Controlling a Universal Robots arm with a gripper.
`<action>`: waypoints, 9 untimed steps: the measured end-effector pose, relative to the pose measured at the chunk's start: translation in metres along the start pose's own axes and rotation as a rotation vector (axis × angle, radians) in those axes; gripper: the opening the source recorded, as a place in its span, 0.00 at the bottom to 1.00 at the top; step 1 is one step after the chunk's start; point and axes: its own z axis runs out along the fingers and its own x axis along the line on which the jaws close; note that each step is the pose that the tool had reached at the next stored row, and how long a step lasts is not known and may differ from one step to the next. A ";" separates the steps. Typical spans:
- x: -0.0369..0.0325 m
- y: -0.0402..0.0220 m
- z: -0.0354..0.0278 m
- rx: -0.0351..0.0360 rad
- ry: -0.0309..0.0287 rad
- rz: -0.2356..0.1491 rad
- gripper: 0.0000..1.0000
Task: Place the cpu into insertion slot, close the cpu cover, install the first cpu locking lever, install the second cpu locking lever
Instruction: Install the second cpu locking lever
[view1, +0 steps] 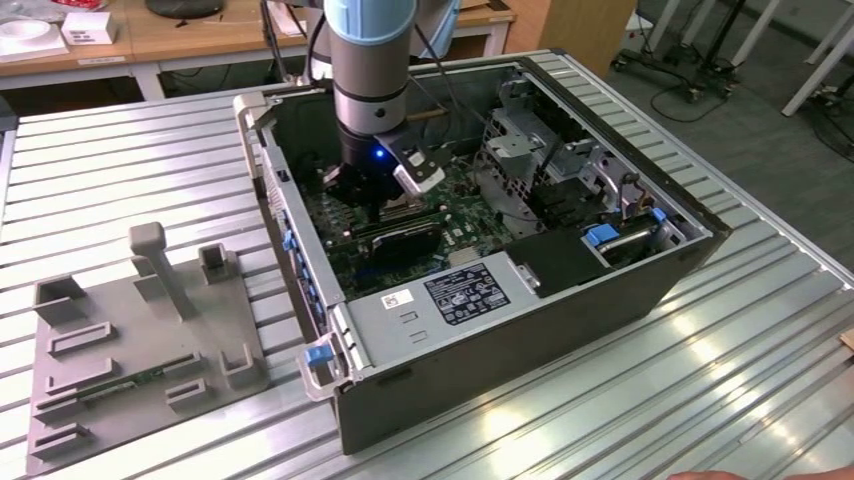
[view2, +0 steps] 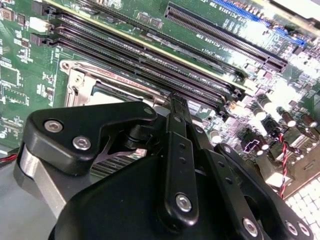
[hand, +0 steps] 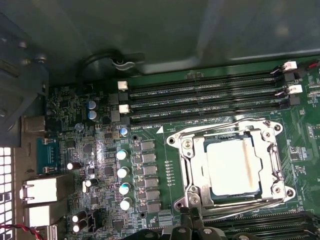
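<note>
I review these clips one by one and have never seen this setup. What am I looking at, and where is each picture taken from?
The exterior view shows a robot arm reaching down into an open computer case lying on a ribbed metal table; a grey holder plate sits at that view's left. The other two pictures come from cameras on the arm's wrist. The first wrist view looks down on the green motherboard: the cpu lies in the insertion slot with the cpu cover framing it. The gripper hangs close above, holding nothing visible.
</note>
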 end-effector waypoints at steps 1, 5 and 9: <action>0.0003 -0.0001 0.0000 -0.0008 0.0002 0.000 0.11; 0.0013 -0.0001 0.0004 -0.0040 0.0006 0.000 0.11; 0.0014 0.0000 0.0006 -0.0046 0.0007 0.000 0.11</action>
